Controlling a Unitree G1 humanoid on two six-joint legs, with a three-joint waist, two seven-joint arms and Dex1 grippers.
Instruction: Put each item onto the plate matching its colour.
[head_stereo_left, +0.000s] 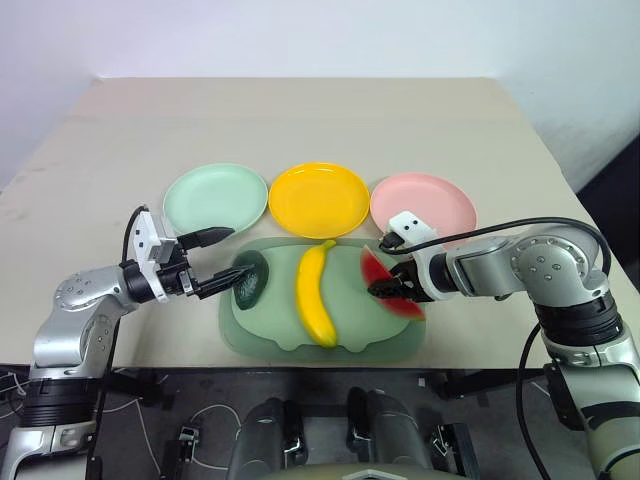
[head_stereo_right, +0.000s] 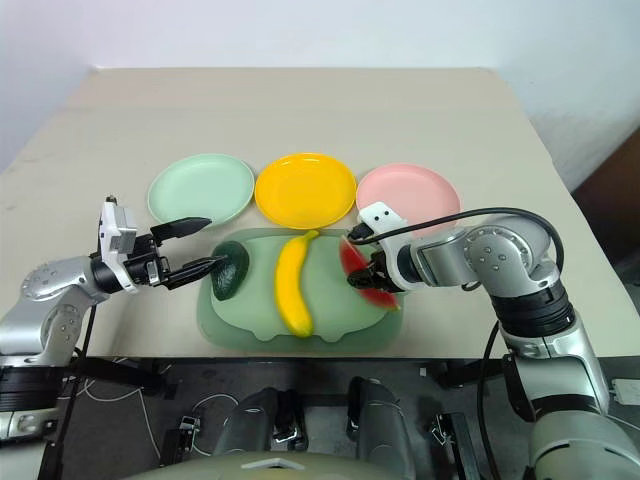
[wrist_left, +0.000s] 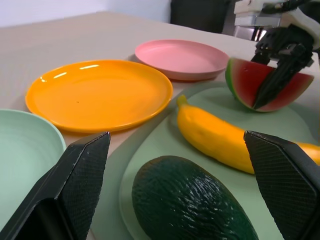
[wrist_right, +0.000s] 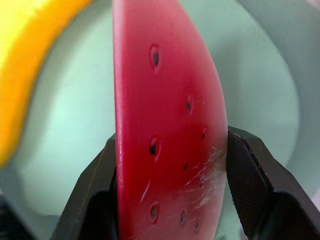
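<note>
Both jaws of my right gripper (head_stereo_left: 388, 290) pinched the watermelon wedge (head_stereo_left: 392, 284) on the tray (head_stereo_left: 258, 330), pale pink plate (head_stereo_left: 440, 200) just beyond it, while my left gripper (head_stereo_left: 221, 260) gaped empty beside the avocado (head_stereo_left: 250, 277).

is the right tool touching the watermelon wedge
Touching. In the right wrist view both fingers of the right tool press against the watermelon wedge's two faces, no gap.

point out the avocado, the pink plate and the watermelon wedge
avocado (head_stereo_left: 250, 279), left eye view, middle of its dark green skin
pink plate (head_stereo_left: 440, 200), left eye view, bare inner floor
watermelon wedge (wrist_right: 167, 125), right wrist view, red flesh face between the fingers
</note>
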